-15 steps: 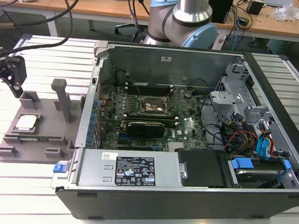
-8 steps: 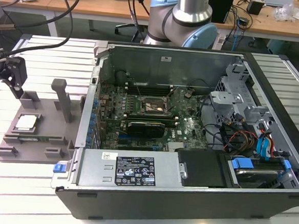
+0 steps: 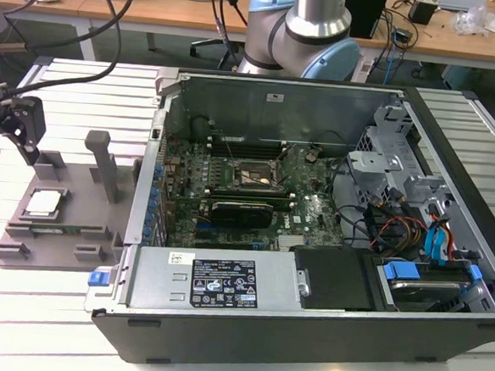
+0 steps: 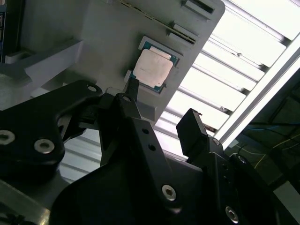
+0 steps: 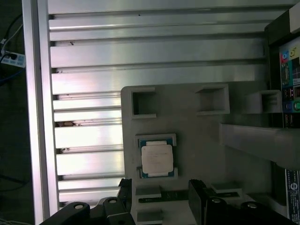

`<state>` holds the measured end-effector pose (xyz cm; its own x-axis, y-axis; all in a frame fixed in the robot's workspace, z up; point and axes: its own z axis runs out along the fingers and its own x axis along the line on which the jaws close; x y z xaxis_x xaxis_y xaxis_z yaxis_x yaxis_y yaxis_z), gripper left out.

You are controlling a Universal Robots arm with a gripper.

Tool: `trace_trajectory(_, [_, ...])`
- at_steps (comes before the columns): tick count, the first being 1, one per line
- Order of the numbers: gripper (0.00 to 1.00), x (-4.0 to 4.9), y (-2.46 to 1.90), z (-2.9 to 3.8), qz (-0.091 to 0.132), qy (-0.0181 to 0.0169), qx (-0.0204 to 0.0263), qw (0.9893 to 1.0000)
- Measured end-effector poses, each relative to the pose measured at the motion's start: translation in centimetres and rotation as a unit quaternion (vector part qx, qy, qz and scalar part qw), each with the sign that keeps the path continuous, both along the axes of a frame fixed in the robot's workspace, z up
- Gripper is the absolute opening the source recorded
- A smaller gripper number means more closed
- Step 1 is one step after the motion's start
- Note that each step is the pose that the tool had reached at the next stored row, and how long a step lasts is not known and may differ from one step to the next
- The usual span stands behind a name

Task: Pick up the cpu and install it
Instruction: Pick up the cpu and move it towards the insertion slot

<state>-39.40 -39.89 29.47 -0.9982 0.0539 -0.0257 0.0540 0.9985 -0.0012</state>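
On the exterior view's right I get the open computer case (image 3: 279, 94); the fixture tray (image 3: 73, 182) sits lower left. In the second wrist view, the gripper (image 4: 161, 105) is spread and empty near the cpu (image 4: 152, 69), its body cropped.

The arm (image 3: 318, 8) is a silver-grey tube with pale blue joint caps (image 3: 340, 56). Its end effector (image 4: 161, 105) is matt black: two angular fingers (image 4: 192, 133) on linked bars behind them, fastened by round silver screws (image 4: 168, 192). Black cables (image 3: 115, 19) loop above it.
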Motion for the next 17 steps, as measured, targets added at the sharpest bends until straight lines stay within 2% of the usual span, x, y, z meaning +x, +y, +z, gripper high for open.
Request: trace_trajectory(17, [0.60, 0.00, 0.00, -0.58, 0.000, 0.0000, 0.0000, 1.0000])
